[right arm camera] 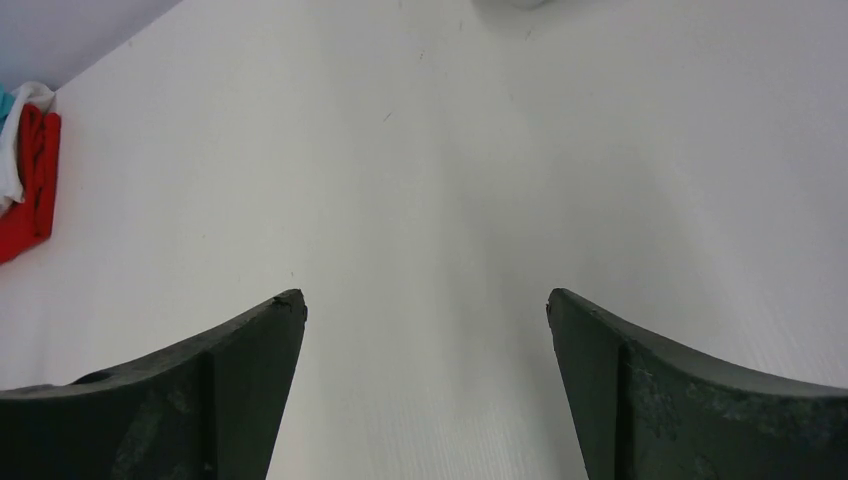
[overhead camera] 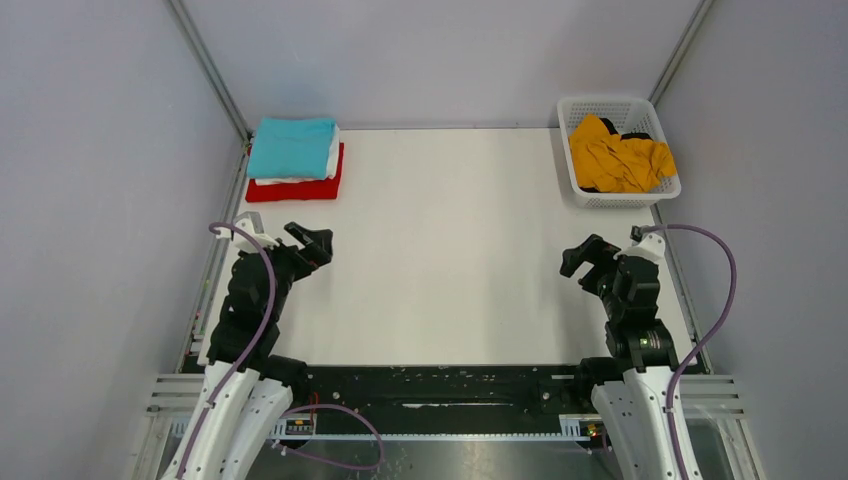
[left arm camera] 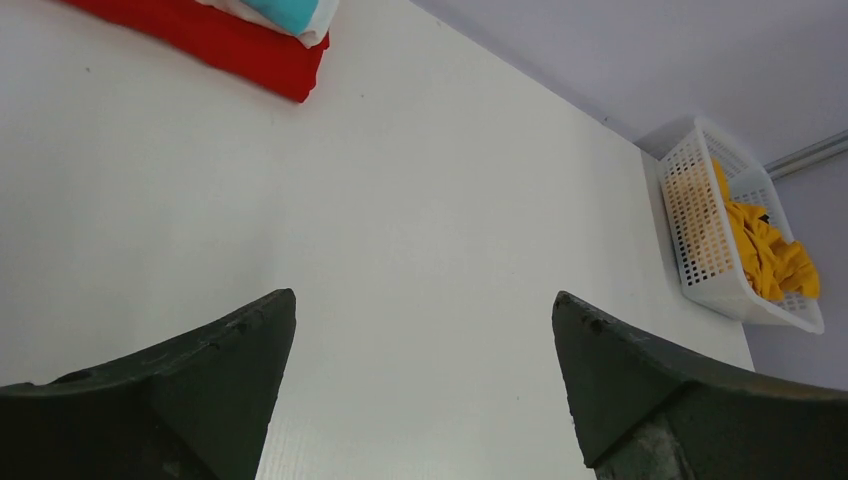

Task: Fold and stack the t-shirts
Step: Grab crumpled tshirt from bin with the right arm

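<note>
The left claw (overhead camera: 312,243) and right claw (overhead camera: 583,262) are hovering over the near half of the white table (overhead camera: 450,260), jaws wide apart and gripping nothing, probably poised to reach either far corner. A folded teal cloth t-shirt (overhead camera: 292,147) is lying on a white t-shirt (overhead camera: 333,155) and a red t-shirt (overhead camera: 300,189) at far left, long axis running left to right. A crumpled orange-yellow cloth t-shirt (overhead camera: 615,160) is lying in the white plastic mesh basket (overhead camera: 566,150) at far right, showing no clear axis and apparently awaiting folding.
</note>
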Action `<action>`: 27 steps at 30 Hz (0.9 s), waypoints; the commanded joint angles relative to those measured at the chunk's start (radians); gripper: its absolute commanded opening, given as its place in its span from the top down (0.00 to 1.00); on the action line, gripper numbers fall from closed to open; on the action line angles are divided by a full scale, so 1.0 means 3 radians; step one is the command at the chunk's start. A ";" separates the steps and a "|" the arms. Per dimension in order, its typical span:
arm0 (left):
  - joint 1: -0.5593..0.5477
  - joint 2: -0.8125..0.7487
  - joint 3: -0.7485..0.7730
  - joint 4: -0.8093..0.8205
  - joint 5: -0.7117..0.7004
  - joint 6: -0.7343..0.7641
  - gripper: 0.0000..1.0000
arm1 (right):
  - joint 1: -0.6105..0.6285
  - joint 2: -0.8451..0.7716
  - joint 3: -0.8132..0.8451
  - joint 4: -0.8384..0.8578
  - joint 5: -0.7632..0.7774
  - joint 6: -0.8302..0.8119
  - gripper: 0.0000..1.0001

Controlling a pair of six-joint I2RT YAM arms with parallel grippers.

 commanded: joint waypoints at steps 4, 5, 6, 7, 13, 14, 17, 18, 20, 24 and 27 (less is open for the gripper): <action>-0.0002 -0.0088 0.0006 0.0122 0.0120 -0.0022 0.01 | 0.0003 0.0188 0.0283 0.0287 -0.0593 -0.0114 0.01; 0.0000 -0.0086 -0.0010 0.0143 0.0122 -0.0018 0.01 | 0.0002 0.0265 0.0314 0.0335 -0.0600 -0.0088 0.01; -0.0002 -0.0090 -0.0018 0.0157 0.0101 -0.0012 0.01 | 0.0004 0.0341 0.0359 0.0379 -0.0501 -0.0093 0.01; 0.0000 -0.0090 -0.0021 0.0154 0.0077 -0.0007 0.01 | 0.0003 0.0445 0.0418 0.0402 -0.0317 -0.0193 0.00; 0.0001 -0.0032 -0.0020 0.0154 0.0031 0.0019 0.01 | 0.0003 0.1290 0.1002 0.0480 -0.0135 -0.0374 0.00; 0.0001 -0.0018 -0.0012 0.0137 0.0013 0.0019 0.01 | 0.0001 0.1440 0.1124 0.0479 -0.0027 -0.0397 0.01; 0.0001 0.0003 -0.0020 0.0137 -0.0028 0.0024 0.01 | -0.0006 0.1928 0.1562 0.0454 0.0293 -0.0672 0.00; 0.0002 0.0006 -0.0024 0.0142 -0.0033 0.0032 0.01 | -0.0008 0.2071 0.1695 0.0451 0.0356 -0.0829 0.01; 0.0001 0.0023 -0.0033 0.0157 -0.0049 0.0046 0.01 | -0.0029 0.2434 0.1962 0.0496 0.0421 -0.1093 0.00; 0.0001 0.0081 -0.0041 0.0191 -0.0096 0.0070 0.01 | -0.0181 0.3067 0.2440 0.0501 0.0204 -0.1214 0.01; 0.0001 0.0133 -0.0039 0.0197 -0.0137 0.0083 0.01 | -0.0291 0.3554 0.2843 0.0438 0.0137 -0.1248 0.01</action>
